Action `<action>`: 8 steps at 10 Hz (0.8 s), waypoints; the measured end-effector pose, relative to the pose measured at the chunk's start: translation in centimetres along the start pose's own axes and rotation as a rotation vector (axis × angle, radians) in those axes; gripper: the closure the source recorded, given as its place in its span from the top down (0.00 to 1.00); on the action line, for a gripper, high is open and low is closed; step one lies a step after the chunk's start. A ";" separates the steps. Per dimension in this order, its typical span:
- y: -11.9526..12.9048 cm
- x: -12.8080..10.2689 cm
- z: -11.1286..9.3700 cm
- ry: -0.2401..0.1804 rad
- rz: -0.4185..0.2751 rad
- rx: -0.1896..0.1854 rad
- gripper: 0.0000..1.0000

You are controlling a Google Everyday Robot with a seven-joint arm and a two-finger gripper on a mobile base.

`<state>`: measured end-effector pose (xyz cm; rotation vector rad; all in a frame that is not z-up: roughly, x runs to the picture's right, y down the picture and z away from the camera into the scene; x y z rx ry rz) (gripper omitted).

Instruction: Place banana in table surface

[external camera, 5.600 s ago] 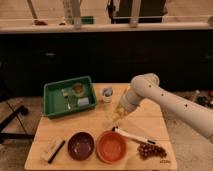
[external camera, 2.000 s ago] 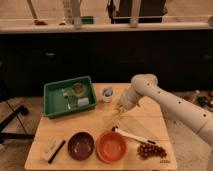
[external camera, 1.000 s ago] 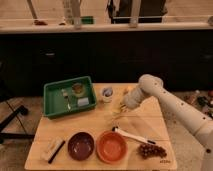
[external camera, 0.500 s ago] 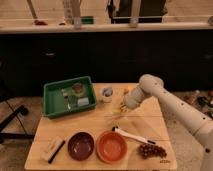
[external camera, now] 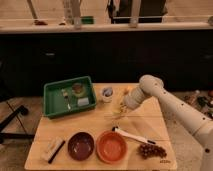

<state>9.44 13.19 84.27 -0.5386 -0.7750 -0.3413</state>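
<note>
The pale yellow banana [external camera: 120, 107] shows at the tip of my gripper [external camera: 123, 104], low over the light wood table surface [external camera: 95, 125], just right of the table's middle. I cannot tell whether the banana rests on the wood or is still held. My white arm [external camera: 165, 102] reaches in from the right, and its wrist hides part of the banana.
A green tray [external camera: 50, 105] with small items stands at the back left, and a small white cup [external camera: 107, 93] beside it. Along the front are a dark bowl [external camera: 81, 145], an orange bowl [external camera: 112, 146], a white-handled utensil [external camera: 131, 135], grapes [external camera: 151, 150] and a brush [external camera: 52, 149].
Over the earlier frames the arm has drawn back to the right and the gripper has shifted slightly right and away from the bowls. In the last half second the gripper is still opening.
</note>
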 end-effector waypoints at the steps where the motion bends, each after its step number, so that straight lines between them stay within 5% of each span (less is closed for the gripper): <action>1: 0.1 0.0 0.1 -0.004 0.002 -0.002 0.79; 8: 0.1 0.1 0.2 -0.007 0.004 0.001 0.80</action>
